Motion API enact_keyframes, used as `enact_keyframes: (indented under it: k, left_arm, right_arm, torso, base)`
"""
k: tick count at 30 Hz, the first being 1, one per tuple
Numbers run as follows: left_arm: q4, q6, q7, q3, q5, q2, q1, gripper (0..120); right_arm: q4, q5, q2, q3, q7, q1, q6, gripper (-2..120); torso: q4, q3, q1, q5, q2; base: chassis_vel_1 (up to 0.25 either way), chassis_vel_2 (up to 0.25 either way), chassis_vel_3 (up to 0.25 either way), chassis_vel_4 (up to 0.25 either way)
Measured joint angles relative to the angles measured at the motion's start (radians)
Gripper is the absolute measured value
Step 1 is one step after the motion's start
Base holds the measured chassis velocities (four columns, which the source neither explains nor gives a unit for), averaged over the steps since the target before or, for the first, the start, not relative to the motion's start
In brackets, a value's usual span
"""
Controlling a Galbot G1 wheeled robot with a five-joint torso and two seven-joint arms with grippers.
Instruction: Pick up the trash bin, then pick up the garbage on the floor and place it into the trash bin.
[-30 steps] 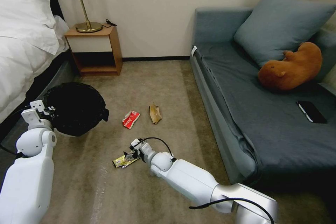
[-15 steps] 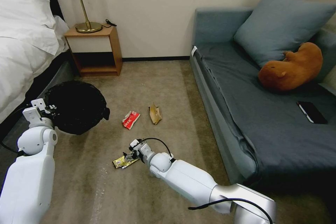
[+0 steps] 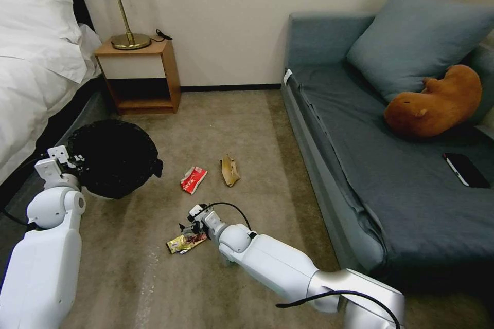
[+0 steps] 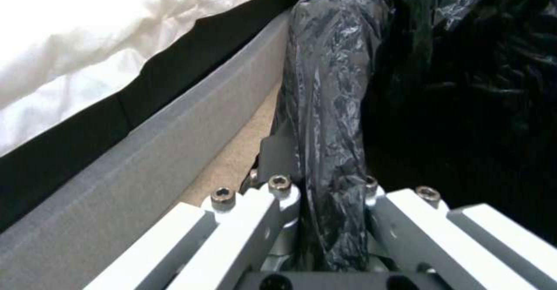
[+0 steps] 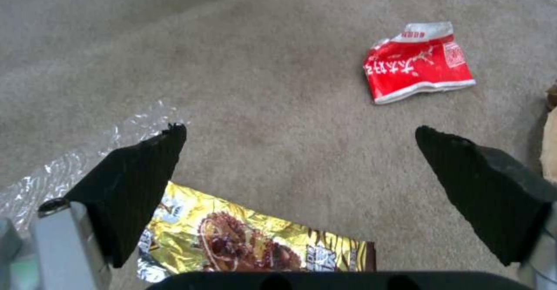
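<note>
Carpet is lying open around the gold-brown foil snack wrapper (image 3: 186, 241), where the right gripper (image 3: 191, 232) is hovering low; the red-and-white crumpled packet (image 3: 193, 179) and tan crumpled paper wrapper (image 3: 229, 170) are resting nearby, the white bin lined with crinkled black plastic bag (image 3: 114, 158) beside the bed (image 3: 36, 77). Left gripper (image 4: 325, 203) is clamping the bag-draped rim, probably gripping firmly. Right fingers (image 5: 139, 181) are spreading wide over that wrapper, which is looking light and crinkly, best pinched across its middle.
</note>
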Motion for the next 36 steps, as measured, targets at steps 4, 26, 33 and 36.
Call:
enact_keyframes:
  k: [4, 26, 33, 36]
  left_arm:
    - [-0.001, 0.000, 0.001, 0.003, 0.001, -0.004, 0.000, 3]
    - [-0.003, -0.005, 0.007, 0.005, 0.006, -0.010, 0.009, 3]
    - [-0.008, -0.005, 0.008, 0.009, 0.009, -0.014, 0.014, 3]
    - [-0.008, -0.005, 0.009, 0.009, 0.009, -0.014, 0.016, 3]
  right_arm:
    - [0.004, -0.001, -0.005, 0.000, 0.000, -0.001, -0.002, 100]
    - [0.005, -0.010, -0.015, -0.010, -0.003, -0.003, -0.007, 100]
    - [0.005, -0.013, -0.022, -0.010, -0.004, -0.004, -0.009, 100]
    - [0.005, -0.013, -0.027, -0.010, -0.004, -0.004, -0.010, 100]
  torso:
    - [0.0000, 0.000, 0.000, 0.0000, 0.000]
    - [0.0000, 0.000, 0.000, 0.0001, 0.000]
    - [0.0000, 0.000, 0.000, 0.0001, 0.000]
    - [0.0000, 0.000, 0.000, 0.0001, 0.000]
  base:
    - [0.000, 0.000, 0.000, 0.000]
    - [-0.010, 0.055, 0.008, -0.050]
    - [-0.003, 0.007, 0.003, -0.007]
    - [-0.005, 0.017, -0.001, -0.012]
